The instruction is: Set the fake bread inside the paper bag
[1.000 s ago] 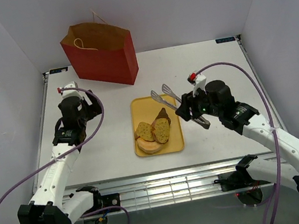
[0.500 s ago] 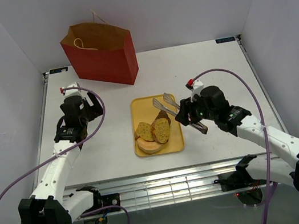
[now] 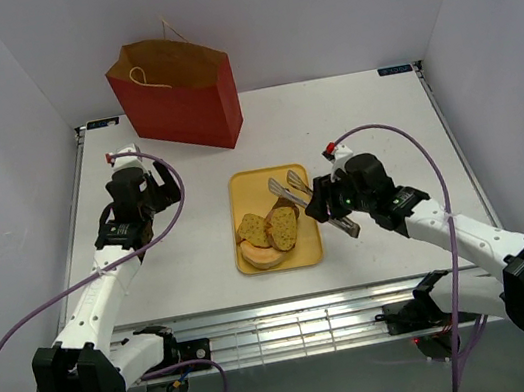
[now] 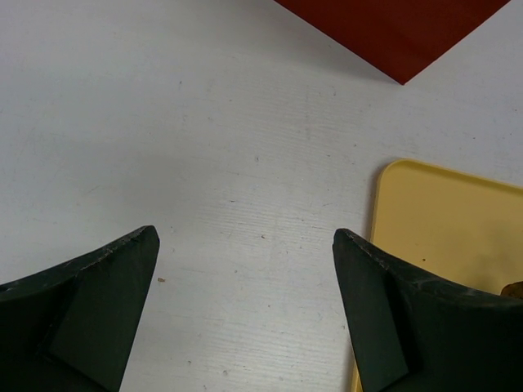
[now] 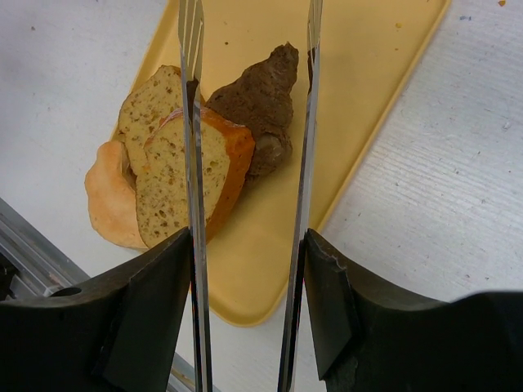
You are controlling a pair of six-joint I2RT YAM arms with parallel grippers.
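The fake bread lies on a yellow tray [image 3: 245, 187]: two speckled slices [image 3: 270, 228], a dark brown piece [image 3: 286, 202] and a pale bun [image 3: 262, 255]. My right gripper [image 3: 329, 200] is shut on a pair of metal tongs [image 3: 287, 187], whose open tips hang over the dark piece [image 5: 261, 98] and the slices [image 5: 176, 180]. In the right wrist view the gripper [image 5: 249, 237] presses both tong arms [image 5: 193, 122]. The red paper bag [image 3: 179, 99] stands upright at the back left. My left gripper [image 3: 146, 198] hovers open over bare table [image 4: 245, 233] left of the tray.
Only the bag's lower corner [image 4: 400, 33] and the tray's edge [image 4: 425, 220] show in the left wrist view. White walls close in the table on three sides. A metal rail [image 3: 285, 324] runs along the near edge.
My right arm has lowered, bringing the tongs' tips closer to the bread. The left gripper shifted slightly.
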